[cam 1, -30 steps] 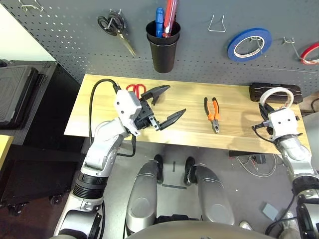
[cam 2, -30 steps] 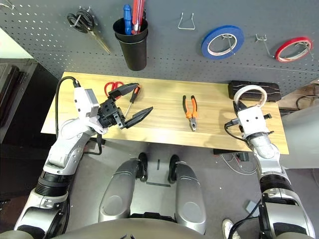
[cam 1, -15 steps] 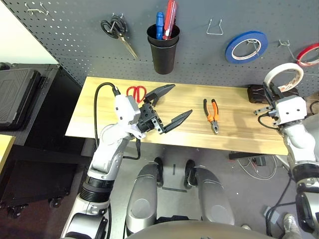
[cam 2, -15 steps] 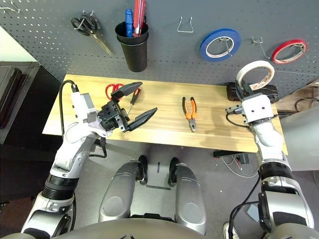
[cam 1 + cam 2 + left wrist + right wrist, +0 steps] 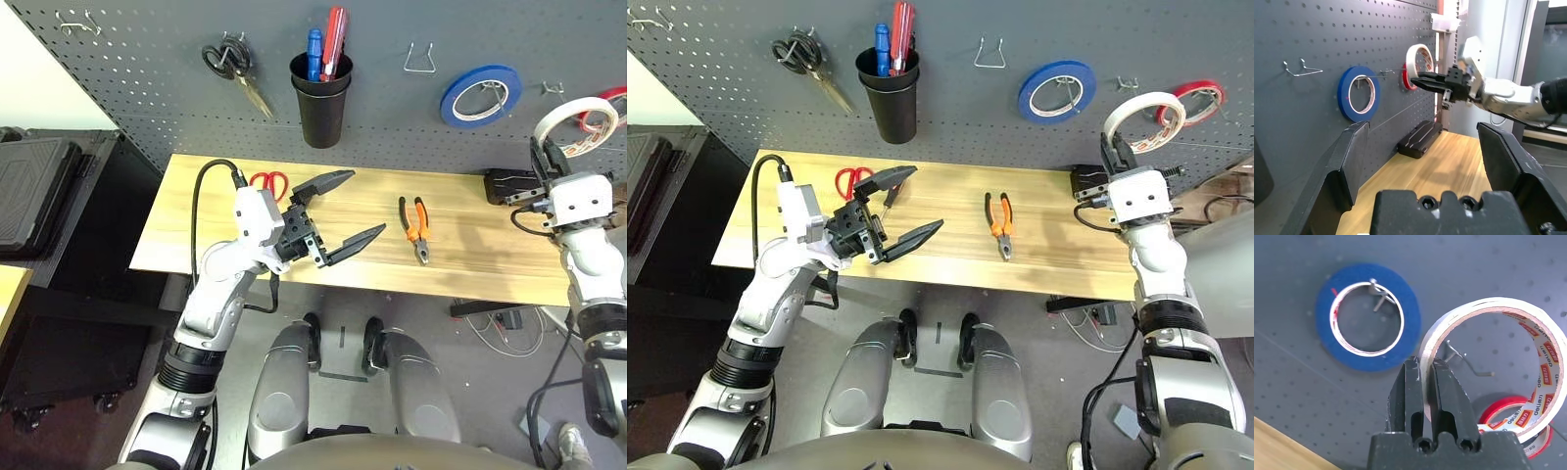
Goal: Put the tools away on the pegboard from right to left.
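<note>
While the left pincer [image 5: 338,213] gapes wide, the right pincer [image 5: 1425,382] grips the white tape roll [image 5: 1488,362] at the pegboard [image 5: 147,78], near a hook [image 5: 1464,360].

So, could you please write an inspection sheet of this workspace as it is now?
Surface: wooden table, flat.
Job's things: white tape held up at the pegboard near a bare hook; pliers, screwdriver, red scissors lie on the table.
Clutter: blue tape, red tape, black scissors, cup with tools on the pegboard; black case on the table.
Grippers: left claw open, empty; right claw shut on the white tape.
Cables: black cable at the left arm.
Surroundings: black cabinet left of the table.
</note>
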Action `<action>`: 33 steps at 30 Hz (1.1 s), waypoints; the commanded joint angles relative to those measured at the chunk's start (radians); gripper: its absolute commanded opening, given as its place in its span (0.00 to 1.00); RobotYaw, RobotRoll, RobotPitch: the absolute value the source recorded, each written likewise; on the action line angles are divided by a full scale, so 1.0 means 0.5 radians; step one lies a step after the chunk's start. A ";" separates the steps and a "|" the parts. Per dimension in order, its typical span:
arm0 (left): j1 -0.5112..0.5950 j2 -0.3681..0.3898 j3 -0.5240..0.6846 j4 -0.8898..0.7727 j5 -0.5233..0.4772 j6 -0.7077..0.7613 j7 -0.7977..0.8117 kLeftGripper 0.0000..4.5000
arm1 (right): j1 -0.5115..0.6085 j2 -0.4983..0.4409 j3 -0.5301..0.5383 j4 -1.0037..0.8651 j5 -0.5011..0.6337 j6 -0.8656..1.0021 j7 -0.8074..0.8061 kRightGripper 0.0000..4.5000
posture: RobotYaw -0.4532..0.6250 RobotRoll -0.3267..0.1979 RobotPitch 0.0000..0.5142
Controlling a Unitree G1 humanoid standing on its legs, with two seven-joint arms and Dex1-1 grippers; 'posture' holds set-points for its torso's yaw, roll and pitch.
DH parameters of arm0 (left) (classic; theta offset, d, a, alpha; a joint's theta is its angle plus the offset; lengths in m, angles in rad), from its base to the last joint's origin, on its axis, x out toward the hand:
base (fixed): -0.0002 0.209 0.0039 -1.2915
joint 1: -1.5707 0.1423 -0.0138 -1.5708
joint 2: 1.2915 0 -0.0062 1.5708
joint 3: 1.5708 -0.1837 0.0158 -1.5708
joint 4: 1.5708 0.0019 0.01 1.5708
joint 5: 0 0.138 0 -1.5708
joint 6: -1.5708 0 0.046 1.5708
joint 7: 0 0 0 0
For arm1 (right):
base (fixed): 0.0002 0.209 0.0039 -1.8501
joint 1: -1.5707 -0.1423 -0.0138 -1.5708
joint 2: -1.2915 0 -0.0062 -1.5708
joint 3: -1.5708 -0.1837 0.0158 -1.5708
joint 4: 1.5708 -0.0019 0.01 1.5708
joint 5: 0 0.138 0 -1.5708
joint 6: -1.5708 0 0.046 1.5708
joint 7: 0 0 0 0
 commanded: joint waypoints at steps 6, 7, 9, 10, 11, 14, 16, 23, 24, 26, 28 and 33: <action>-0.008 0.024 -0.055 0.008 0.056 -0.014 -0.031 1.00 | -0.255 -0.040 0.028 0.278 -0.016 0.182 0.077 0.00 | 0.56 0.62 0.41; -0.013 0.028 -0.056 0.012 0.062 -0.011 -0.031 1.00 | -0.311 -0.040 0.038 0.325 -0.025 0.246 0.085 0.00 | 0.56 0.62 0.41; -0.025 0.035 -0.056 0.021 0.069 -0.004 -0.032 1.00 | -0.405 -0.037 0.053 0.407 -0.036 0.353 0.099 0.00 | 0.56 0.62 0.41; -0.027 0.040 -0.056 0.021 0.071 -0.002 -0.032 1.00 | -0.436 -0.036 0.057 0.434 -0.040 0.384 0.096 0.00 | 0.56 0.62 0.42; -0.030 0.043 -0.057 0.022 0.072 0.000 -0.031 1.00 | -0.456 -0.035 0.062 0.453 -0.043 0.404 0.090 0.00 | 0.56 0.62 0.42; -0.040 0.057 -0.063 0.036 0.085 0.000 -0.033 1.00 | -0.521 -0.028 0.074 0.509 -0.057 0.484 0.061 0.14 | 0.56 0.62 0.42; -0.040 0.063 -0.067 0.037 0.094 0.001 -0.033 1.00 | -0.524 -0.024 0.069 0.501 -0.051 0.470 0.050 0.28 | 0.57 0.62 0.43; -0.021 0.073 -0.090 0.041 0.121 0.004 -0.026 1.00 | -0.166 0.004 0.079 0.226 -0.024 0.145 0.101 0.87 | 0.56 0.62 0.45; -0.015 0.077 -0.093 0.038 0.125 0.006 -0.026 1.00 | -0.106 0.013 0.075 0.171 -0.010 0.130 0.112 0.95 | 0.56 0.62 0.45; 0.000 0.094 -0.101 0.044 0.141 0.010 -0.027 1.00 | 0.089 0.044 0.074 -0.015 0.032 0.159 0.155 0.99 | 0.55 0.62 0.47; 0.014 0.119 -0.113 0.049 0.168 0.026 -0.027 1.00 | 0.240 0.072 0.071 -0.166 0.069 0.233 0.190 0.99 | 0.55 0.62 0.47; 0.053 0.224 -0.167 0.028 0.268 0.153 -0.015 1.00 | 0.596 0.152 0.053 -0.558 0.176 0.694 0.243 0.99 | 0.54 0.62 0.51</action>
